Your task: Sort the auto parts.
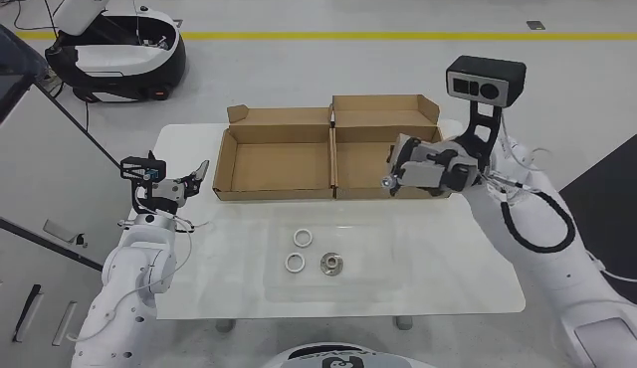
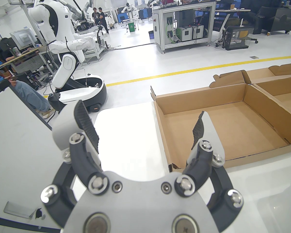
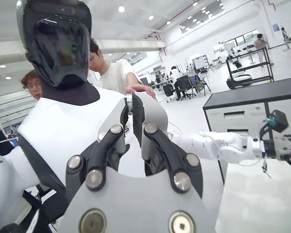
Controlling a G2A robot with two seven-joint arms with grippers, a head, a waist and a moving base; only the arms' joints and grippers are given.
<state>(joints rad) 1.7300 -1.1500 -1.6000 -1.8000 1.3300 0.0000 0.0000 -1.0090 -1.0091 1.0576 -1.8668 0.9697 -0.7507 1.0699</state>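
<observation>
Top view: two white rings and a flanged metal part lie close together on the tabletop, in front of two open cardboard boxes. The left box has nothing in it. The right gripper hangs over the near wall of the right box. The left gripper is beside the left box, well apart from the parts.

Left wrist view: the jaws of the left gripper stand wide open and hold nothing, pointing level toward the far side, past the left of the left box.

Right wrist view: the jaws of the right gripper are closed on a small coiled piece, which looks like a spring.

I judge the rings to be light, stiff and smooth, so they can slip. It is best to pinch one across its rim, with one jaw in the hole. The metal part is probably heavier, and its raised middle seems the safer place to hold it.
</observation>
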